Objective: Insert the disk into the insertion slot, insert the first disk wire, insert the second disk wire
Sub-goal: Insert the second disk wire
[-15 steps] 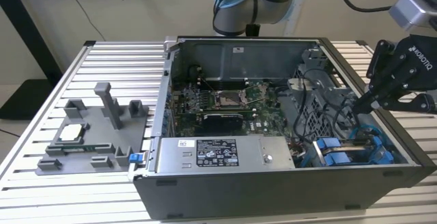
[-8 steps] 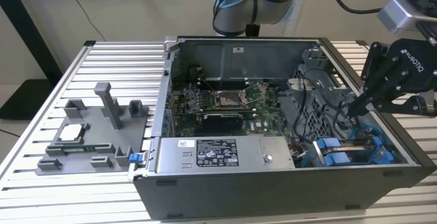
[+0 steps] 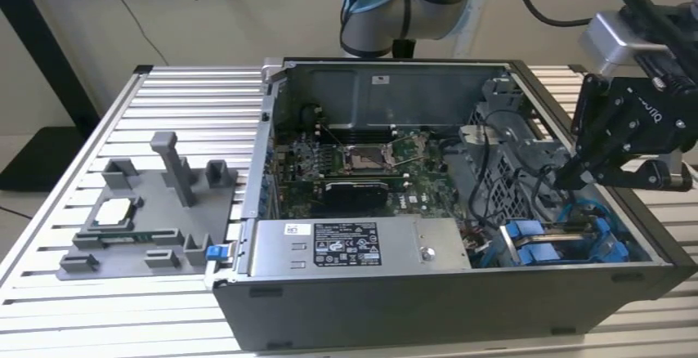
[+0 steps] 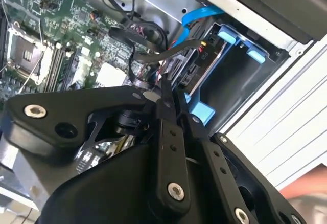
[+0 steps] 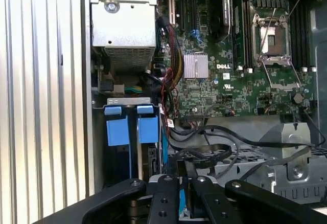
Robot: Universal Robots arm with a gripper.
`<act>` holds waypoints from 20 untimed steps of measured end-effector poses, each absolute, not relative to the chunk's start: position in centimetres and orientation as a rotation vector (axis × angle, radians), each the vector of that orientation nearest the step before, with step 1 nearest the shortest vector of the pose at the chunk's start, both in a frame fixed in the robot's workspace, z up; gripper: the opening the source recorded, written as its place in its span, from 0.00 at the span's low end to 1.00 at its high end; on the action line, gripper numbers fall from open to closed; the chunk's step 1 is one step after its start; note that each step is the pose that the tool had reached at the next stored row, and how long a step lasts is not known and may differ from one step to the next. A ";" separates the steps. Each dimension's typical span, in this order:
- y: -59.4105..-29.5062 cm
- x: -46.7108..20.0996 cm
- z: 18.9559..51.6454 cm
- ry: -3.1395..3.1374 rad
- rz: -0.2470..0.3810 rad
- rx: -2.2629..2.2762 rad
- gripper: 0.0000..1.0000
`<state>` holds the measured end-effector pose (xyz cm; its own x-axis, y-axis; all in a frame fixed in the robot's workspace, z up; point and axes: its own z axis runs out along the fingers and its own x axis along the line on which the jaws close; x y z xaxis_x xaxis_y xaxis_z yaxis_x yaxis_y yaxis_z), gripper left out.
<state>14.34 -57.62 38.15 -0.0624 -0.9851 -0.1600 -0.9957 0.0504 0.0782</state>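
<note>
Pincer (image 3: pixel 567 182) pressed together, pinching black flat wire (image 5: pixel 214 152), I judge; grey metal drive bay with blue rails (image 3: pixel 557 242) lies just below, toward near side.

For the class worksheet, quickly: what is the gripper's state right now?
Gripper: closed, apparently pinching a black wire between its fingers.

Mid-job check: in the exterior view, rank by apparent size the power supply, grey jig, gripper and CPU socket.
1. grey jig
2-3. power supply and gripper: look alike, and the gripper seems nearer the camera, so unranked
4. CPU socket
</note>
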 end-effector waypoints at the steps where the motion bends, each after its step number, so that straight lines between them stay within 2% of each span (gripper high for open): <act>1: -57.6 14.2 38.1 2.229 0.245 -2.106 0.00; 12: -57.7 12.8 37.6 2.213 0.130 -2.095 0.00; 20: -57.8 12.5 36.4 2.237 0.106 -2.074 0.00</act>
